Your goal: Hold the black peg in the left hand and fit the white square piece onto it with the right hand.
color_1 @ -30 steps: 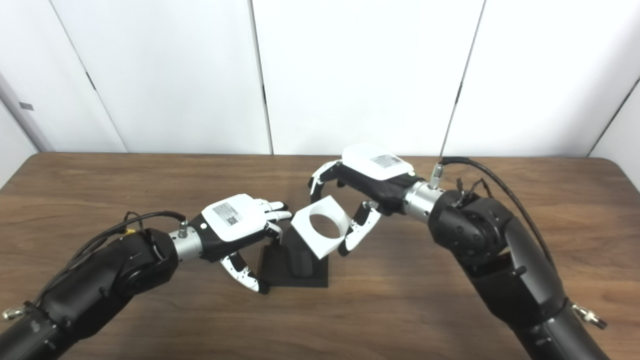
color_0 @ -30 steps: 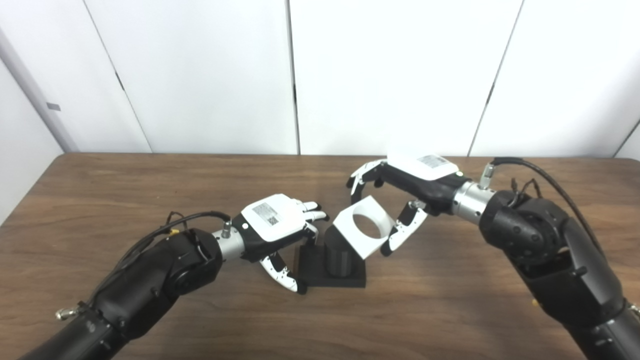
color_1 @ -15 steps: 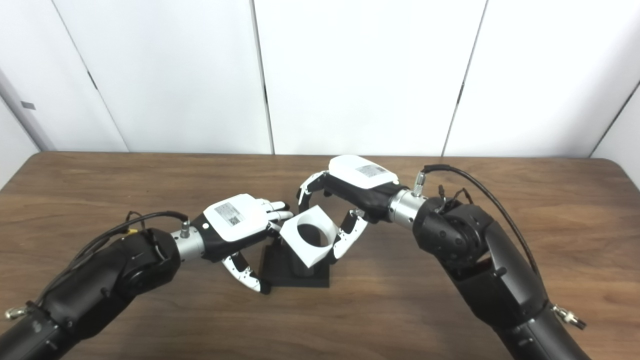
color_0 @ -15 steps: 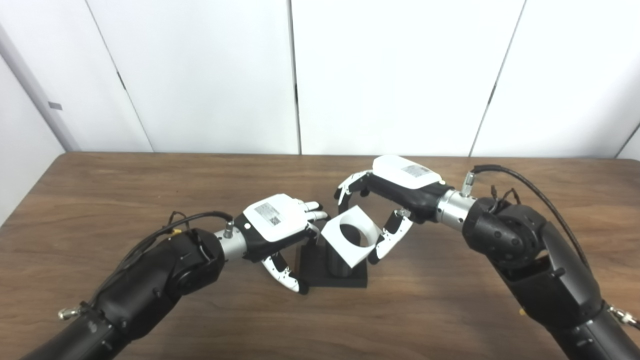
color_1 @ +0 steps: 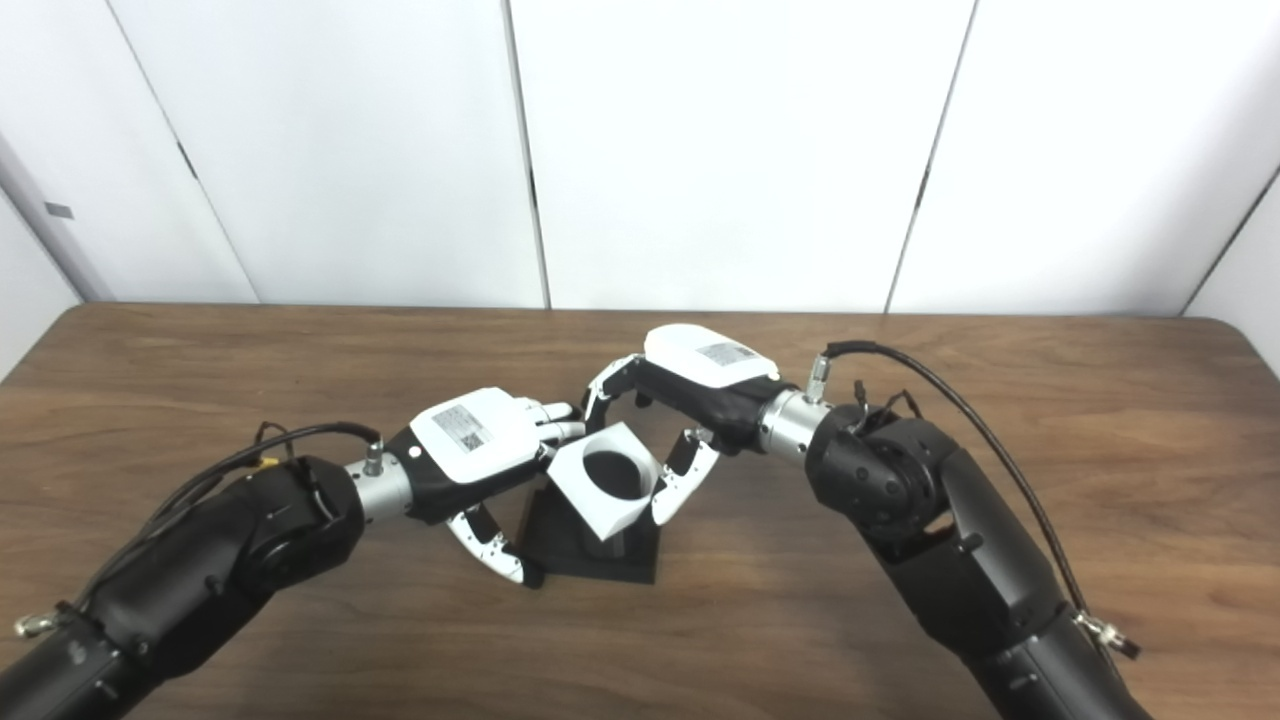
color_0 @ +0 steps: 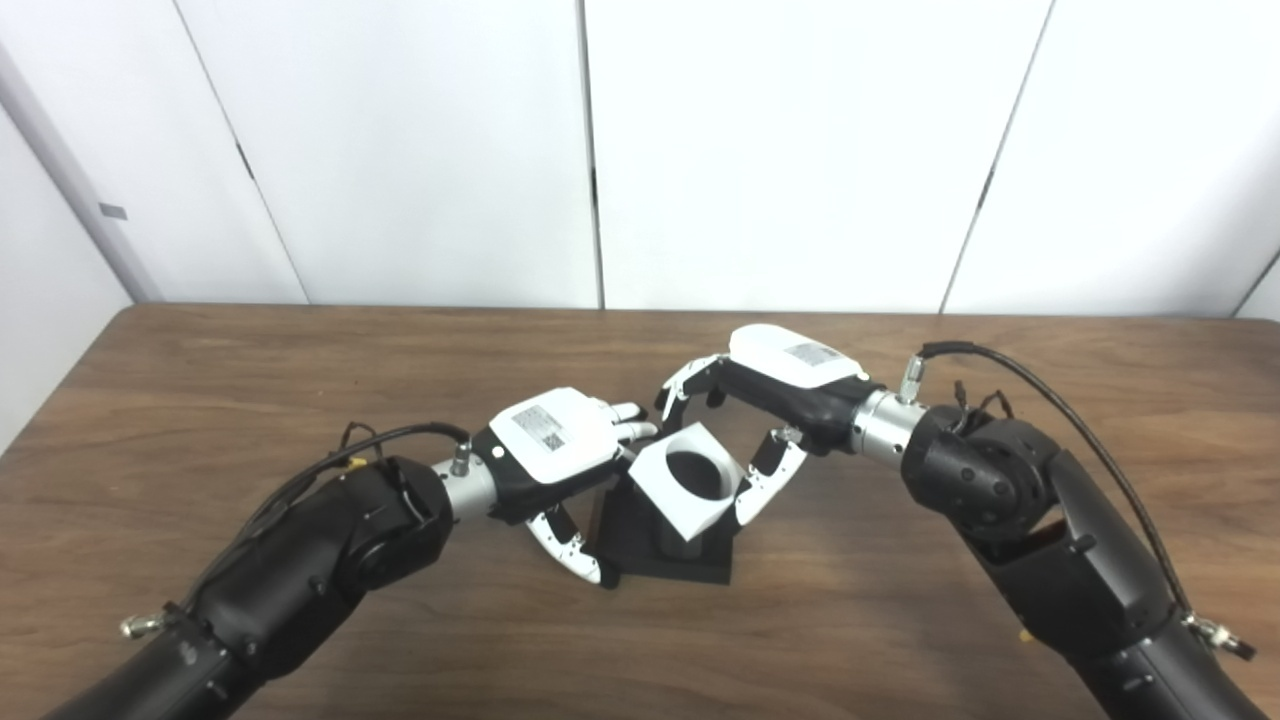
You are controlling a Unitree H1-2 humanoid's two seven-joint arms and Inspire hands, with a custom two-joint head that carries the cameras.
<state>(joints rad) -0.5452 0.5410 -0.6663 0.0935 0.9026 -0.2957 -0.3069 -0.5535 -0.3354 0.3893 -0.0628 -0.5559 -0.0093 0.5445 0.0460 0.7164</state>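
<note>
The black peg (color_0: pixel 672 535) is being stood on its flat black base on the brown surface (color_0: pixel 200 400), near the middle. The base is being steadied by the left robot hand (color_0: pixel 560 460), whose arm is being brought in low from the left edge with the forearm angled up toward the centre. The back of this robot hand is being turned upward; its fingers (color_0: pixel 632 430) are being held nearly straight over the far left side of the base, while the thumb is being pressed down at the base's near left corner, so the base is being gripped between them.

The white square piece (color_0: pixel 688 490) is being held by the right robot hand (color_0: pixel 760 420), whose arm is being reached in from the right edge, bent at the elbow, with the wrist pointed left. The piece is being pinched between curled fingers at its far edge and the thumb (color_0: pixel 765 485) at its right edge. The piece is being kept tilted, one corner pointing toward the camera, with its round hole directly over the peg's top; how far the peg is being taken into the hole cannot be told. The two robot hands are being held just beside each other.
</note>
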